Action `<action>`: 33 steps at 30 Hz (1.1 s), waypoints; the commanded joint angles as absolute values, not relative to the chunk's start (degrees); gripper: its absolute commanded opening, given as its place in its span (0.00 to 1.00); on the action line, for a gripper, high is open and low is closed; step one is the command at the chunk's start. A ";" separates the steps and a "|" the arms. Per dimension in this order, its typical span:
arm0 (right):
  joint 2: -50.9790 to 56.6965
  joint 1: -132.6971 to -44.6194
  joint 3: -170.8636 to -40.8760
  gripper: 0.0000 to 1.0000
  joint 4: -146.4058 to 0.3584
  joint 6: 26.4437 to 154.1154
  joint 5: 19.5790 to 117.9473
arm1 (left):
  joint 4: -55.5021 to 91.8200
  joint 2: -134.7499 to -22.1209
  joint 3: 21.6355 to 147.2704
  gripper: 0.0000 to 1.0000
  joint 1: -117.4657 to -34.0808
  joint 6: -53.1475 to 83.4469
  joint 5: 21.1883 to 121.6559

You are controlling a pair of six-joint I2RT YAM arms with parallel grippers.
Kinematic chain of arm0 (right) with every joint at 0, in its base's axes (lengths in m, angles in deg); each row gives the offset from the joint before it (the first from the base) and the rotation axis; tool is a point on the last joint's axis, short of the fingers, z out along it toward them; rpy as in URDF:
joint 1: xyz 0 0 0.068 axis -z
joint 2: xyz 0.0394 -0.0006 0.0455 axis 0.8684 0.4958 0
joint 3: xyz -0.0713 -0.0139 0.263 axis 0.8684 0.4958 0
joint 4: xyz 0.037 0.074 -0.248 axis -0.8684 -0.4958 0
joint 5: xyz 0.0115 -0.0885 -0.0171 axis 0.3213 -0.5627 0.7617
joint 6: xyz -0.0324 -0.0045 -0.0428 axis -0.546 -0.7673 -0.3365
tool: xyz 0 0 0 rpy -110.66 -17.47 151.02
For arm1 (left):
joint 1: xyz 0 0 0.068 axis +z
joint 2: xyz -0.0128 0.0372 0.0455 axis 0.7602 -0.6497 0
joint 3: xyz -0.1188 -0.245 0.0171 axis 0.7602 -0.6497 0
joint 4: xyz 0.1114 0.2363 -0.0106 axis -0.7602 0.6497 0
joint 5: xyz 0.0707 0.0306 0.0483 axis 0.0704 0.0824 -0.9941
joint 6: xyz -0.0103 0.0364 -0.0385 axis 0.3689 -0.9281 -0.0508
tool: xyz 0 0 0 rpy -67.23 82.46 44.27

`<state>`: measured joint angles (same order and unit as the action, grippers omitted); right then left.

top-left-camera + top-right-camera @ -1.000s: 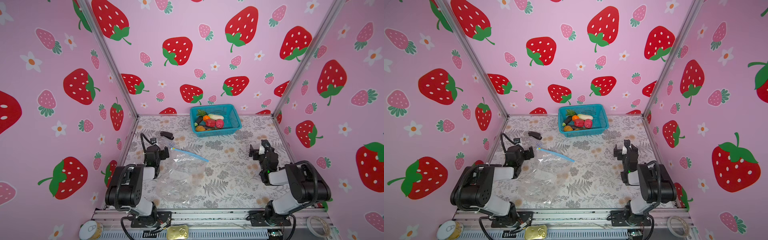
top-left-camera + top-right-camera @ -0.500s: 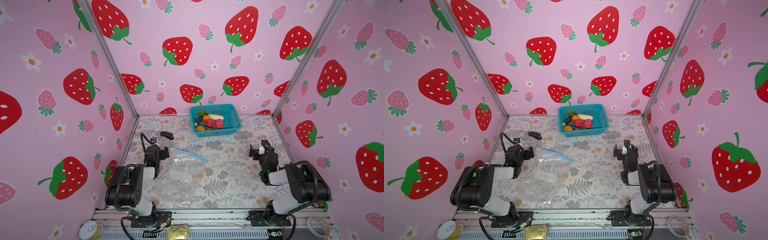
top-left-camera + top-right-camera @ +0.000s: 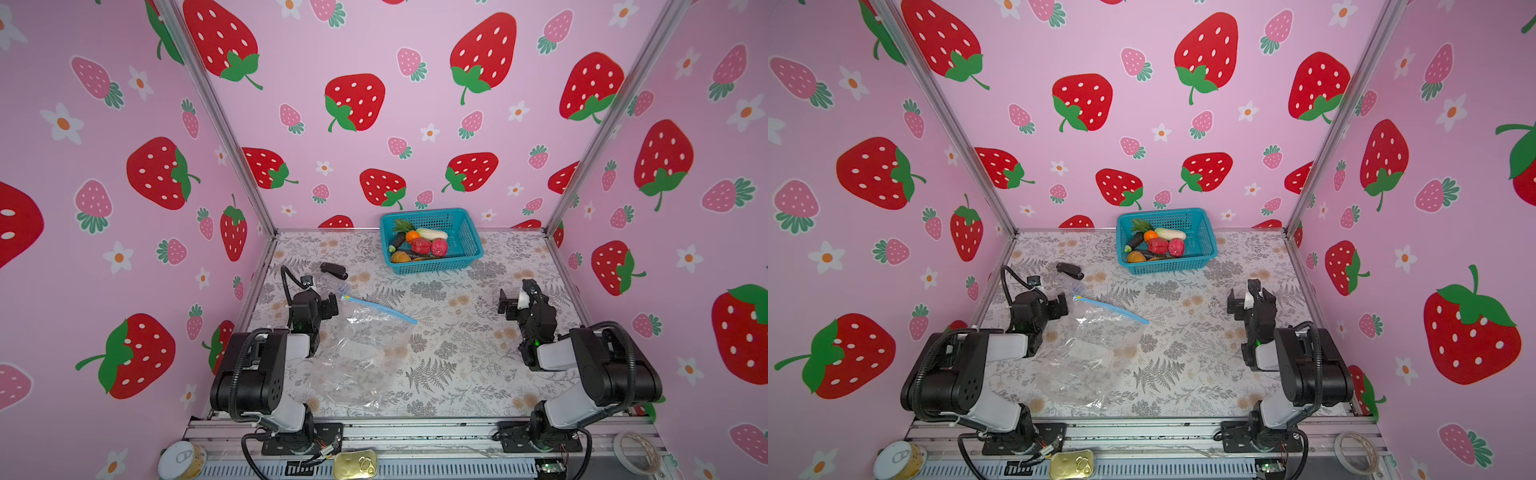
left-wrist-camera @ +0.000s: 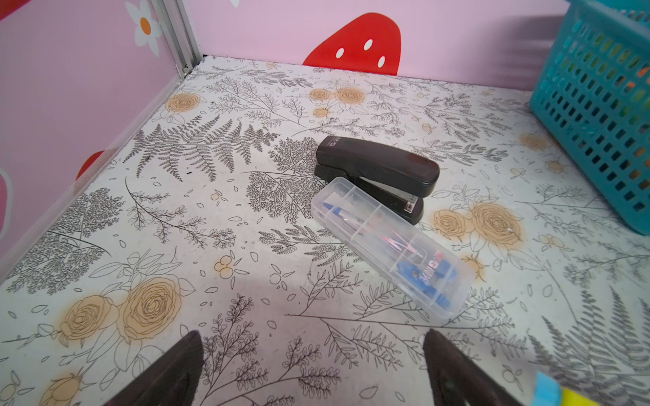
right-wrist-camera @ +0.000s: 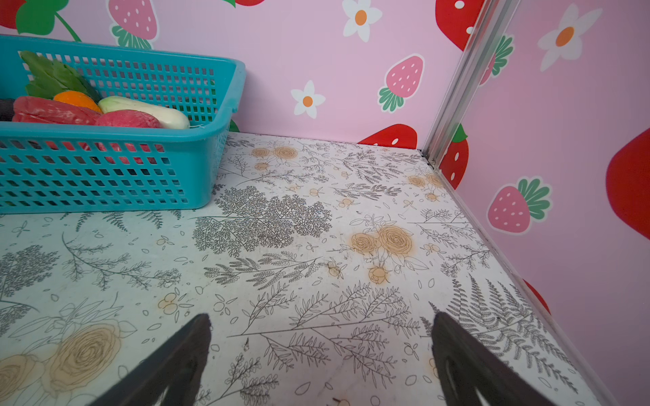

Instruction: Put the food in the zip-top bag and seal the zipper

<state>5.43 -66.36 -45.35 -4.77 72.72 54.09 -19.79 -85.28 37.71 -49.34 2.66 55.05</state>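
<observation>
Left gripper (image 3: 320,291) and right gripper (image 3: 516,295) stood wide open, both empty.
In both top views the zip-top bag (image 3: 357,349) lay crinkled at lower centre-left, its zipper (image 3: 378,307) on the upper edge; the food (image 3: 419,245) sat in the teal basket (image 3: 432,266), upper centre. Left wrist view: a black stapler (image 4: 376,168) touched a clear case (image 4: 387,242). Right wrist view: spread jaws, the teal basket beyond.

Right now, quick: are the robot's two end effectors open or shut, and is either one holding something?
Left end effector: open, holding nothing.
Right end effector: open, holding nothing.
</observation>
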 commanded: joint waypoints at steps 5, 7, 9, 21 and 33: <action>5.06 -65.99 -44.99 0.99 -3.03 72.75 54.77 | -21.28 -85.16 38.58 0.99 -49.61 1.80 54.42; 5.14 -65.94 -44.78 0.99 -2.46 72.76 54.72 | -21.83 -84.99 38.20 0.99 -49.79 1.65 54.16; 5.10 -65.98 -44.79 0.99 -2.51 72.73 54.75 | -22.05 -84.89 38.05 0.99 -49.88 1.62 54.00; 5.16 -65.99 -45.05 0.99 -2.83 72.70 54.66 | -22.18 -84.95 37.95 0.99 -50.18 1.53 53.75; -3.01 -67.25 -48.64 0.99 -16.16 73.92 49.40 | -13.50 -76.43 39.25 0.99 -50.18 3.55 48.58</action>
